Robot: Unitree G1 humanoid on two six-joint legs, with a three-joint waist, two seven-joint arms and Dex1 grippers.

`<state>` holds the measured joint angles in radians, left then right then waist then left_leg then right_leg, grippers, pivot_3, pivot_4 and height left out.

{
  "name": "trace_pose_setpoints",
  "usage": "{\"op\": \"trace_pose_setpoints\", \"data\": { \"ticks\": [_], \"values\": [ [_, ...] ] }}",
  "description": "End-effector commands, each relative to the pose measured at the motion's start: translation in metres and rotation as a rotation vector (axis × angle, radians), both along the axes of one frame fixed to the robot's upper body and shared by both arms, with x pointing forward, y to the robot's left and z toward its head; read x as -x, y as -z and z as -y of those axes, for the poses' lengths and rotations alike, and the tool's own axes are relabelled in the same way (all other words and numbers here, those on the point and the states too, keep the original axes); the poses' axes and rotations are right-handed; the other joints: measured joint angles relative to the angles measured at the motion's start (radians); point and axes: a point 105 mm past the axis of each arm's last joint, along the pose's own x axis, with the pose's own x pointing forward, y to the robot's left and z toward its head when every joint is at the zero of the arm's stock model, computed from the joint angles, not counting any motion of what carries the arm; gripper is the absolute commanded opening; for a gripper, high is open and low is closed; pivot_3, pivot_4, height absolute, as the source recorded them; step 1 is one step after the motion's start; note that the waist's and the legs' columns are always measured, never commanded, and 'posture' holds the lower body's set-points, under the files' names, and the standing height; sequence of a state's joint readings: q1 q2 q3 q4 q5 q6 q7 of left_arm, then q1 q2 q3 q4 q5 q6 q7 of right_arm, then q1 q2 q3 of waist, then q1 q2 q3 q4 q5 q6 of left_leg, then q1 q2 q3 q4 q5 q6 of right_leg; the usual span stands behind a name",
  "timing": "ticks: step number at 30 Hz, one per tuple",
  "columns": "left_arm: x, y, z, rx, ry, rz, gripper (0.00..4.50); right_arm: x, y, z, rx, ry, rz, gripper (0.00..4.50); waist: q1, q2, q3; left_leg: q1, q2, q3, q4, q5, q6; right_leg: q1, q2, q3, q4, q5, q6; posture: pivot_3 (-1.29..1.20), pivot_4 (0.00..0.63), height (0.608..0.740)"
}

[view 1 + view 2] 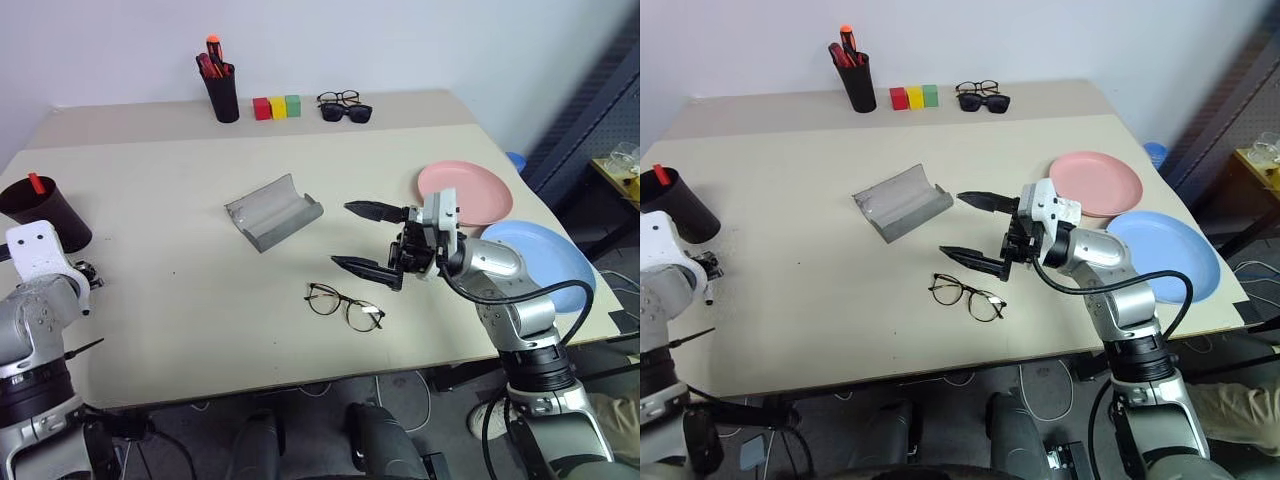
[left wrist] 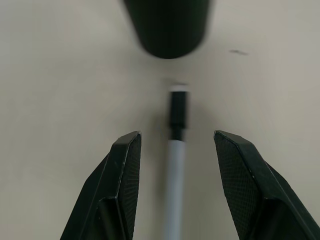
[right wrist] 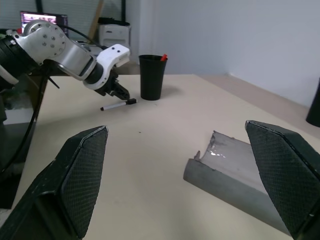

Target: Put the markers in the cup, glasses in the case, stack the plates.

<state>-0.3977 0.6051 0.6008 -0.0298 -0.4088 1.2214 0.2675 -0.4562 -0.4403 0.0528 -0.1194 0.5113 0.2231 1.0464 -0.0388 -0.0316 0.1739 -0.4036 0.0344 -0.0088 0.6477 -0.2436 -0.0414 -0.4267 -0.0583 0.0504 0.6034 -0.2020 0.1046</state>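
The counter [image 1: 180, 330] is mostly bare in the middle, with open room between the case and my left side; its near edge runs just under the glasses and its right edge lies past the plates. My right hand [image 1: 360, 238] hangs over the counter's middle with its two fingers spread wide apart and nothing between them. The glasses [image 1: 344, 306] lie flat on the counter just below and near that hand, not touched. The grey case [image 1: 273, 211] lies open beside the hand, on its far left. The pink plate [image 1: 465, 192] sits behind my right arm and the blue plate [image 1: 545, 260] lies by the counter's right edge, the two close together, not stacked.

My left hand [image 2: 175, 150] is near the counter's left edge, fingers held apart on either side of the white marker [image 2: 176, 150], which lies flat on the counter between them; I cannot tell whether they touch it. Its black cap points at the dark cup [image 1: 45, 212], which stands upright just beyond it. The red-capped marker [image 1: 36, 183] already stands inside that cup
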Motion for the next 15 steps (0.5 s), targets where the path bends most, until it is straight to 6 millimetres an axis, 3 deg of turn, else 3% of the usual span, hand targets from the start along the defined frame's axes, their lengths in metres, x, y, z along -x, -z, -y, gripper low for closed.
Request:
{"op": "trace_pose_setpoints", "data": {
  "ticks": [1, 8, 15],
  "values": [
    [-0.001, -0.008, -0.014, -0.015, -0.057, -0.005, 2.30, 0.000, -0.010, 0.000, -0.019, 0.014, 0.052, 4.50, 0.000, 0.000, 0.000, 0.000, 0.000, 0.000, 0.000, 0.000, 0.000, 0.000, 0.000, 0.000, 0.000, 0.000, 0.000, 0.00, 0.150, 0.740],
    [-0.010, 0.004, -0.011, 0.073, -0.035, -0.087, 2.30, 0.001, -0.010, 0.004, -0.020, 0.049, 0.059, 4.50, -0.001, 0.000, 0.000, 0.000, 0.000, 0.000, 0.000, 0.000, 0.000, 0.000, 0.000, 0.000, 0.000, 0.000, 0.000, 0.00, 0.150, 0.740],
    [-0.024, 0.000, -0.017, 0.062, -0.012, -0.114, 2.30, 0.002, -0.008, 0.007, -0.017, 0.074, 0.058, 4.50, 0.000, 0.000, 0.000, 0.000, 0.000, 0.000, 0.000, 0.000, 0.000, 0.000, 0.000, 0.000, 0.000, 0.000, 0.000, 0.00, 0.150, 0.740]
  ]
}}
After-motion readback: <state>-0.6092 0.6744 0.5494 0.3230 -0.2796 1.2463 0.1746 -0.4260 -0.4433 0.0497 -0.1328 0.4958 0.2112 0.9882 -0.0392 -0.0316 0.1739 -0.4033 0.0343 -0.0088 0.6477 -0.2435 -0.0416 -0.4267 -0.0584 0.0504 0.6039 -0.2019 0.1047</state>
